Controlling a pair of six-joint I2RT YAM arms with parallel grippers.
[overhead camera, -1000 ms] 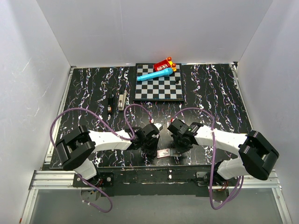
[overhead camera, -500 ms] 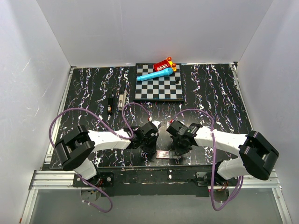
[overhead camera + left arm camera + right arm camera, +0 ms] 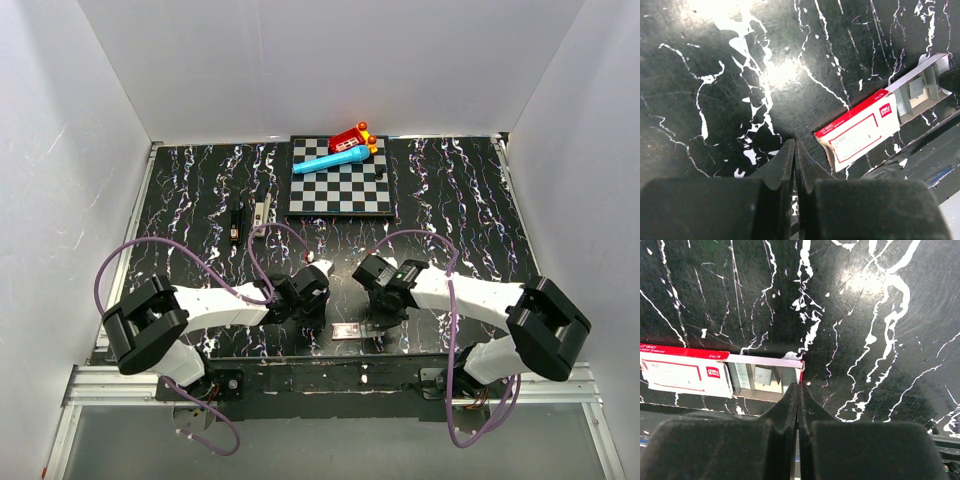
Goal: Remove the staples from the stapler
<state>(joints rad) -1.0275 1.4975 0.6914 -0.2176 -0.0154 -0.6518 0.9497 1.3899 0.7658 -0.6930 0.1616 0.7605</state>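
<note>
The stapler (image 3: 262, 213), dark with a silvery top, lies far back left of both arms, untouched. Near the table's front edge lies a white-and-red staple box (image 3: 349, 331) (image 3: 860, 131) (image 3: 685, 372). Its drawer (image 3: 765, 362) is slid out, and short grey strips of staples (image 3: 763, 375) (image 3: 915, 89) lie inside. My left gripper (image 3: 317, 320) (image 3: 795, 145) is shut and empty, its tips just left of the box's closed end. My right gripper (image 3: 375, 322) (image 3: 798, 387) is shut and empty too, with its tips against the drawer's outer corner.
A thin black stick (image 3: 237, 222) lies beside the stapler. At the back stands a chessboard (image 3: 340, 190) carrying a blue tube (image 3: 335, 160), a red toy (image 3: 352, 138) and a small black piece (image 3: 380, 173). White walls close in three sides.
The left wrist has drawn back to the left, away from the box. The right wrist has shifted slightly left toward the box. Both grippers stayed shut.
</note>
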